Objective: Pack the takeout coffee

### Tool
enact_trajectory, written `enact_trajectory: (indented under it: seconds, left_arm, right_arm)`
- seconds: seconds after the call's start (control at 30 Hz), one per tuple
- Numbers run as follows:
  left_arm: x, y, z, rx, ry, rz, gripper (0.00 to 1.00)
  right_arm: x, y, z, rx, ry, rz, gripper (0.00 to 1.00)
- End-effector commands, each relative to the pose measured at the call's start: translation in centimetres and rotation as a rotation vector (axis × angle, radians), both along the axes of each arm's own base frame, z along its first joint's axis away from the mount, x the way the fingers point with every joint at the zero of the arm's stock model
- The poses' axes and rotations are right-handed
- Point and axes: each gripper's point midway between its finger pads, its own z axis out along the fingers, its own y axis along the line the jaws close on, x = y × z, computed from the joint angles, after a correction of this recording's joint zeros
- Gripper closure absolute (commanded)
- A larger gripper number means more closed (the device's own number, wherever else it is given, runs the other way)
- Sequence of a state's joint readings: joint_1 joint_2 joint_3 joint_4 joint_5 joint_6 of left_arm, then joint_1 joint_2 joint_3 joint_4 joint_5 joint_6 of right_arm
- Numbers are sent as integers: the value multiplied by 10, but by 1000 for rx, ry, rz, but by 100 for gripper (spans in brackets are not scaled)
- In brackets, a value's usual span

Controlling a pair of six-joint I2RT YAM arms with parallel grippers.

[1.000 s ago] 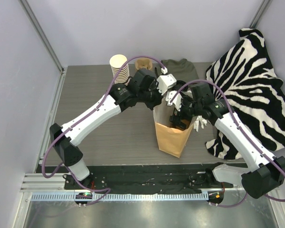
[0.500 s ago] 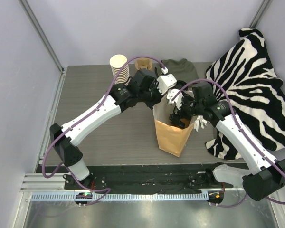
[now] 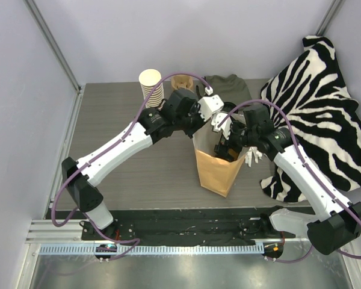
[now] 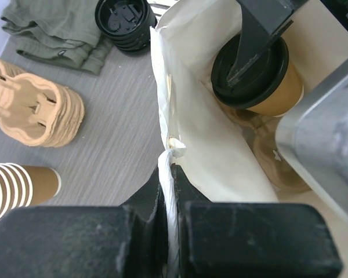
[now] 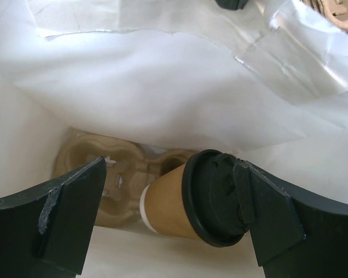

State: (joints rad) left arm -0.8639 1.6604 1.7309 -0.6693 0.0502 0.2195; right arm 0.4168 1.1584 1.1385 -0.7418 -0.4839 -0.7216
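Pale lilac-grey walls (image 3: 198,36) enclose a grey wood-grain bench (image 3: 108,108). A slanting aluminium post (image 3: 54,43) marks the back left corner. The light is soft and even, with faint shadows.

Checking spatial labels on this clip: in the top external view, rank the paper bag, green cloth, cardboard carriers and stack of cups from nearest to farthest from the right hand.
1. paper bag: the right hand reaches inside it.
2. green cloth: behind the bag.
3. cardboard carriers: at the back, left of the cloth.
4. stack of cups: farthest left.
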Motion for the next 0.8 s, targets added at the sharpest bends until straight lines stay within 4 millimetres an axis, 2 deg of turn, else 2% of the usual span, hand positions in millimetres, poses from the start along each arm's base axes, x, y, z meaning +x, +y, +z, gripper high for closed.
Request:
enact_trajectory:
  seconds: [0.0,0.2,0.47,0.77]
  left_arm:
    - [8,8,34,-41,-120,12,100]
    - [12,11,37,-27,-150,22,100]
    - [7,8,34,-30,-142,17,100]
    - [8,12,29,-14,-142,36,100]
  right_arm:
    - [2,5,25,56,-38,-5,0]
    - [11,6,26,51,-16,-34,0]
    - [21,9,19,68,-9,-73,0]
    - [19,15,25,135,-49,-64,0]
